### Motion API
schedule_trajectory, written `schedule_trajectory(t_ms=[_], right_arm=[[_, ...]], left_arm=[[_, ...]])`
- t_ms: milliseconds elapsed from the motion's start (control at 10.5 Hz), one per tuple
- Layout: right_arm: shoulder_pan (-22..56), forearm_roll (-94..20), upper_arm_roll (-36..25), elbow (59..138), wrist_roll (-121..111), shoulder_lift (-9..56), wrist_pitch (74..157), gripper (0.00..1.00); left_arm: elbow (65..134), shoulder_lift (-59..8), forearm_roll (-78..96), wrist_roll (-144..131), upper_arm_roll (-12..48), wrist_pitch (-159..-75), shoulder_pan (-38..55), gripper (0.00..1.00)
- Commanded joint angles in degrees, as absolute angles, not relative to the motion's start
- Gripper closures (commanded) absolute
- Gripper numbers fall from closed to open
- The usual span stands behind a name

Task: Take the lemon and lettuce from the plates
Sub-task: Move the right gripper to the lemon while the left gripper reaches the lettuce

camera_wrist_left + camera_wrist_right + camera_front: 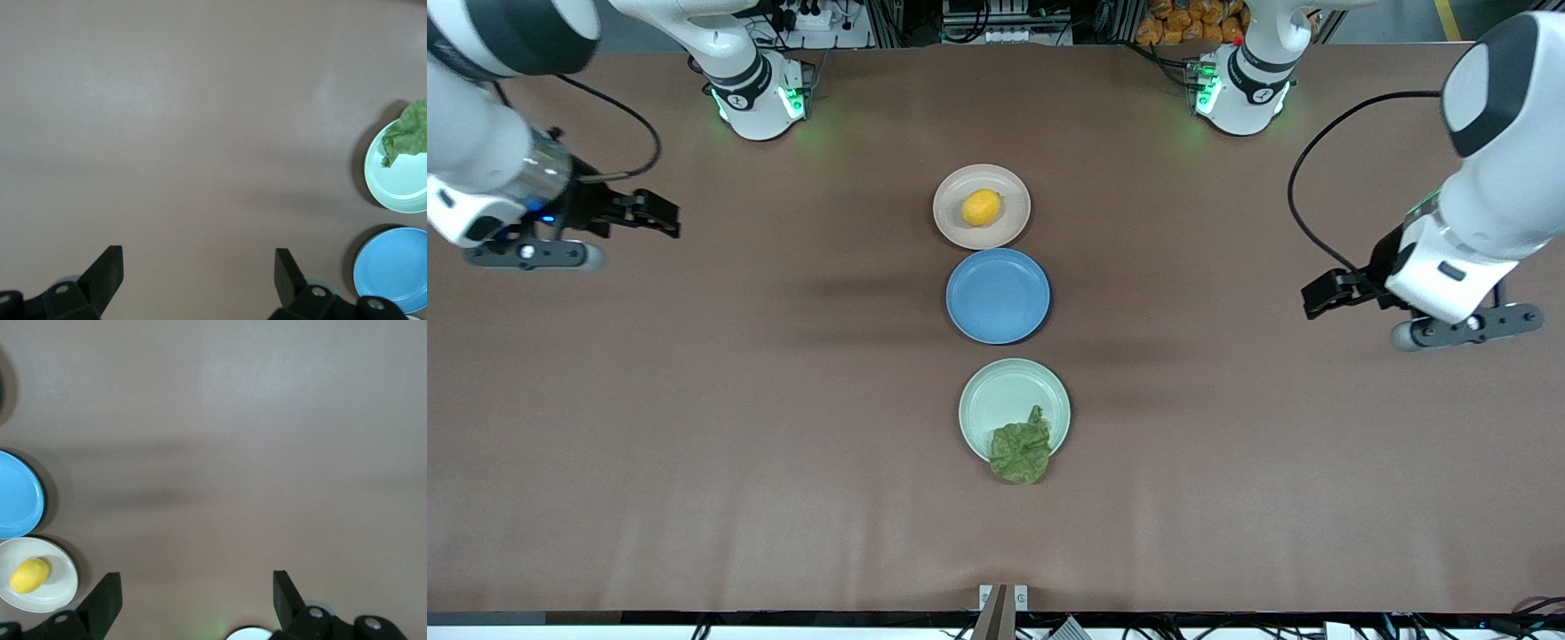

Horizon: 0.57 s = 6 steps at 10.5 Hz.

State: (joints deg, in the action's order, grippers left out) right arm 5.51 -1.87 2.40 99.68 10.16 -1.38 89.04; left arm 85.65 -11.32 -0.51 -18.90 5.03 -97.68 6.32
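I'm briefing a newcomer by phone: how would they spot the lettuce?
Three plates line the table's middle; take the mint green plate, nearest the front camera. The lettuce is the wrinkly dull-green leaf overhanging its near rim, unlike the smooth yellow lemon.

Left gripper [199, 270], its two black fingers [107, 270] spread wide with nothing between them, held above bare brown tabletop [200, 133]. At the frame edge, a wrinkly dull-green lettuce leaf [408, 131] lies over the rim of a round pale mint-green plate [400, 190]; beside it sits a round blue plate [393, 270].
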Motion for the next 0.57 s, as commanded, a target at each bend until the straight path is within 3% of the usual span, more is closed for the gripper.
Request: schedule_trajectory(t_ms=[0, 478], right_arm=[[10.1, -2.9, 2.4, 104.3, 21.9, -2.2, 89.6, 0.0], [18.6, -7.8, 2.4, 111.3, 37.1, -2.3, 93.1, 0.0]], left_arm=[[85.1, -15.3, -2.2, -18.6, 5.2, -100.2, 9.2, 0.0], [87.1, -22.6, -1.8, -24.2, 5.4, -112.1, 14.3, 0.0]])
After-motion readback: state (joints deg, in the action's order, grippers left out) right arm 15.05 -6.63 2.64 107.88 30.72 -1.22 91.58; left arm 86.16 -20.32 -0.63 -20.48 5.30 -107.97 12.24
